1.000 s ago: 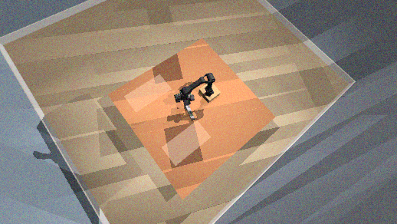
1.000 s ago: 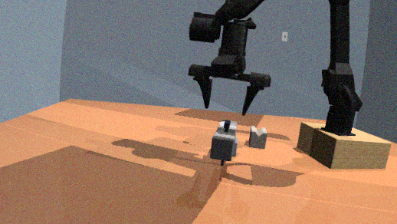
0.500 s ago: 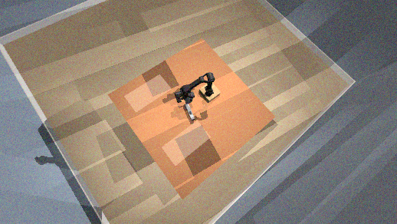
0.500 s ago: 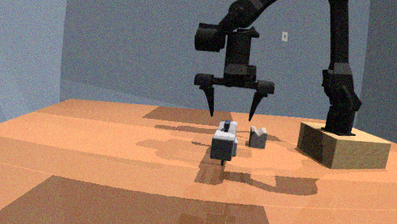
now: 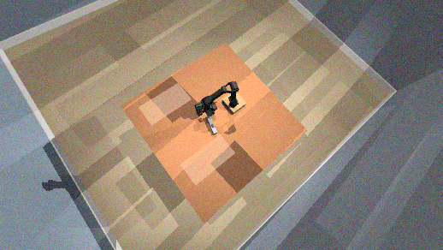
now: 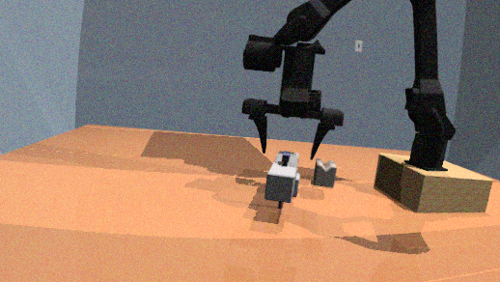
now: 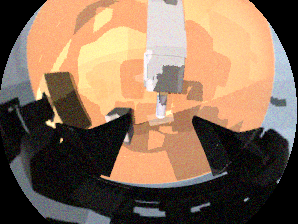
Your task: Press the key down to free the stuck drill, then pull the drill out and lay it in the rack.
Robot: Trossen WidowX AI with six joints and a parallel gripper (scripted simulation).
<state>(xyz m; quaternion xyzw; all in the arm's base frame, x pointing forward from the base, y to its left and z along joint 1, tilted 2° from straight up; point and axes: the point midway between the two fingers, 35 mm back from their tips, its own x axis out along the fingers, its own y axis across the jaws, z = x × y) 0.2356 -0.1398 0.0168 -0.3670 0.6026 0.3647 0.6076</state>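
The grey-white housing (image 5: 212, 127) (image 6: 282, 180) (image 7: 166, 40) is long and narrow. The key (image 6: 286, 155) is a small dark piece in its top; only its edge shows in the wrist view (image 7: 170, 2). The drill (image 7: 161, 104), a short silver rod, sticks out of the housing's end; I cannot make it out in the top and exterior views. The rack (image 6: 324, 174) (image 7: 119, 113) is a small grey block with a V notch, beside the housing. My gripper (image 6: 289, 155) (image 7: 162, 117) is open and empty, pointing down, its fingertips spread above the drill's end of the housing.
The wooden base block (image 5: 235, 107) (image 6: 454, 193) (image 7: 66, 100) carries the arm, to the right of the rack in the exterior view. All stands on the orange mat (image 5: 274, 128) (image 6: 97, 203). A thin dark pin (image 6: 280, 205) shows under the housing's near end.
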